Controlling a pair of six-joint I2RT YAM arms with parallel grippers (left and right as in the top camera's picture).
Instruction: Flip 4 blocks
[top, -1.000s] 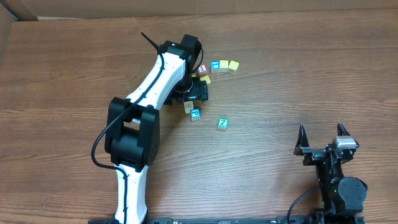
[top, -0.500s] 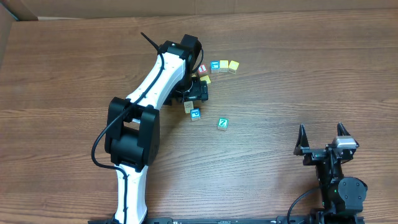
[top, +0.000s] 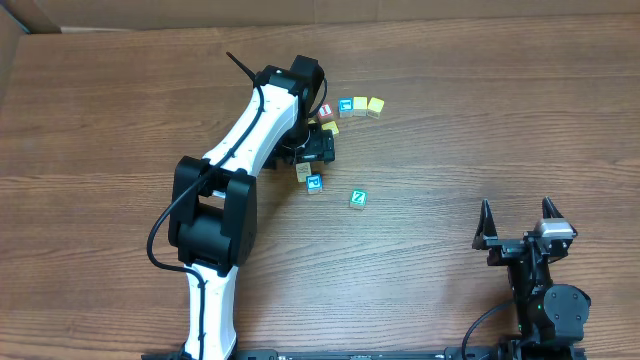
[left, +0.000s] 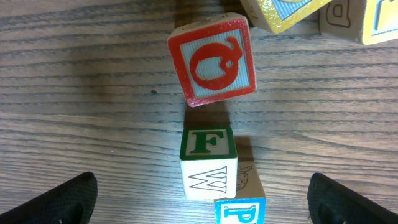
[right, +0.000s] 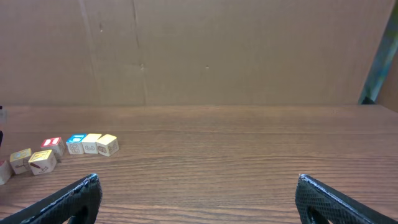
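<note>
The brown wooden table bears all items. The white-and-black left arm reaches the block cluster. The left gripper, jaws wide apart, hangs over a red-faced wooden cube and a cream cube lettered F. The right gripper stands well apart from them, jaws spread, empty. A teal Z cube lies just right of the cluster.

Setting: robot test bench, lab-type room rather than a home; wood-grain table carries only small toy alphabet blocks; two arms stand at its near edge, left arm white and black, right arm black; plain brown cardboard sheet as backdrop; greenish strip far right, possibly a curtain, too cropped to tell.
</note>
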